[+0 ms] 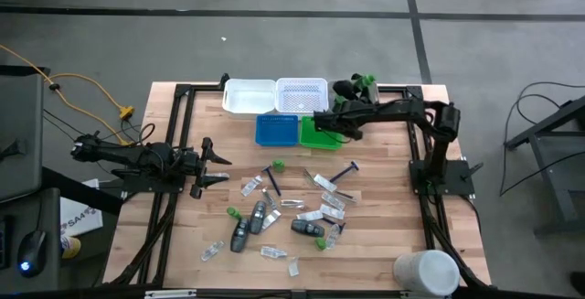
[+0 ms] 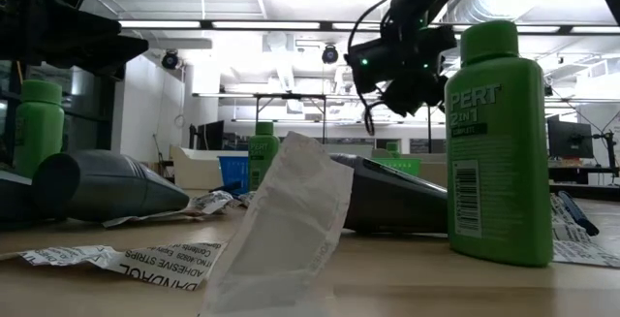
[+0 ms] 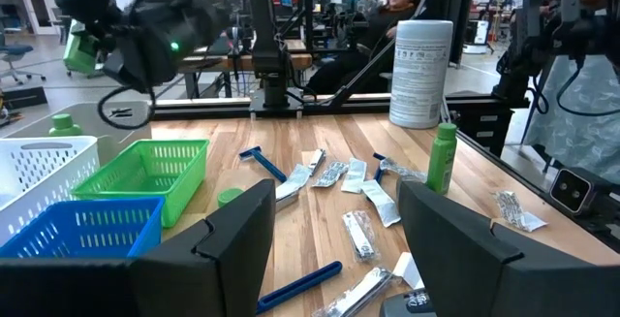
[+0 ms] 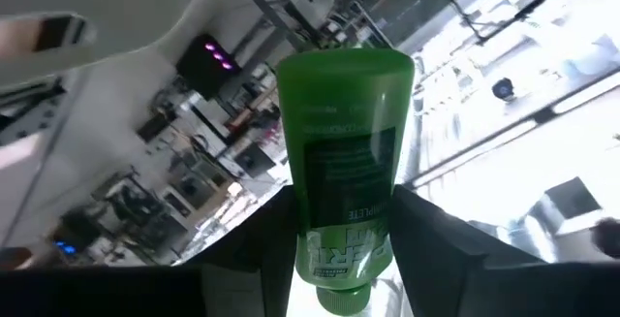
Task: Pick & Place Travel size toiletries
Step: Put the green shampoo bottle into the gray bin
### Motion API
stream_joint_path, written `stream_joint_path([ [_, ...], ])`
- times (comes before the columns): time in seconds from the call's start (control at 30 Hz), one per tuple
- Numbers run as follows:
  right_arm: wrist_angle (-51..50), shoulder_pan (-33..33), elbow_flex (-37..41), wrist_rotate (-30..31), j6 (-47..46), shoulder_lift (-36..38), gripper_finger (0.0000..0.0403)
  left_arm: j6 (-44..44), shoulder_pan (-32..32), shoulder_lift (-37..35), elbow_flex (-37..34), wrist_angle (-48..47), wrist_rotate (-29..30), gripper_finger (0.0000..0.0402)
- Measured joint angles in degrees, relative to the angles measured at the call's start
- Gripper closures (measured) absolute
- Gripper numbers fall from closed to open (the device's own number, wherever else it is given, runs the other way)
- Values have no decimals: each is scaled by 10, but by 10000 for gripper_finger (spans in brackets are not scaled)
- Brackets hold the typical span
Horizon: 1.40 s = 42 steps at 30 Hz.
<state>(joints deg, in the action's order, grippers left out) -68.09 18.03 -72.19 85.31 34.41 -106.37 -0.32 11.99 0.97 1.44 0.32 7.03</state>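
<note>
Green bottle (image 4: 344, 172) pinched in the right end effector (image 1: 363, 87), arm stretched just beyond the green tray (image 1: 320, 134). The left end effector (image 1: 219, 164) gapes empty, level, well left of that tray.

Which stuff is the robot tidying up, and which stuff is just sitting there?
Job things:
- green plastic bottle in the right gripper
- green mesh tray
- small packets, razors and bottles scattered on the wooden table

Just there:
- large white cylindrical container
- left gripper, open, waiting

Five trays sit at the table's far edge: white solid tray (image 1: 247, 97), white mesh tray (image 1: 302, 93), grey tray, blue tray (image 1: 276, 129), green tray (image 1: 317, 133). One white cylindrical container (image 1: 426, 272).
</note>
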Motion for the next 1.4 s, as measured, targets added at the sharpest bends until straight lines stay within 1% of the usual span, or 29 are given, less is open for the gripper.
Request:
stream_joint_path([
  [0.13, -58, 0, 2, -20, -82, 0, 263, 0, 0, 0, 0, 0, 0, 181],
  [0.23, -94, 2, 2, -21, -113, 0, 264, 0, 0, 0, 0, 0, 0, 181],
  [0.33, -115, 1, 2, -37, -150, 0, 272, 0, 0, 0, 0, 0, 0, 181],
  [0.4, -128, 1, 2, -63, -197, 2, 278, 0, 0, 0, 0, 0, 0, 181],
  [0.5, -138, 5, 2, -119, -299, 7, 286, 0, 0, 0, 0, 0, 0, 181],
  [0.67, -155, 20, 2, -243, -467, 42, 286, 0, 0, 0, 0, 0, 0, 181],
  [0.73, -153, 31, 2, -295, -507, 65, 286, 0, 0, 0, 0, 0, 0, 181],
  [0.83, -134, 53, 2, -359, -536, 106, 286, 0, 0, 0, 0, 0, 0, 181],
  [0.9, -94, 78, 2, -423, -545, 132, 286, 0, 0, 0, 0, 0, 0, 181],
  [1.0, -9, 119, 2, -545, -547, 165, 281, 0, 0, 0, 0, 0, 0, 181],
  [1.13, 90, 176, 1, -675, -526, 185, 280, 0, 0, 0, 0, 0, 0, 181],
  [1.3, 83, 250, 2, -824, -523, 176, 282, 0, 0, 0, 0, 0, 0, 181],
  [1.4, 104, 287, 2, -876, -523, 176, 279, 0, 0, 0, 0, 0, 0, 181],
])
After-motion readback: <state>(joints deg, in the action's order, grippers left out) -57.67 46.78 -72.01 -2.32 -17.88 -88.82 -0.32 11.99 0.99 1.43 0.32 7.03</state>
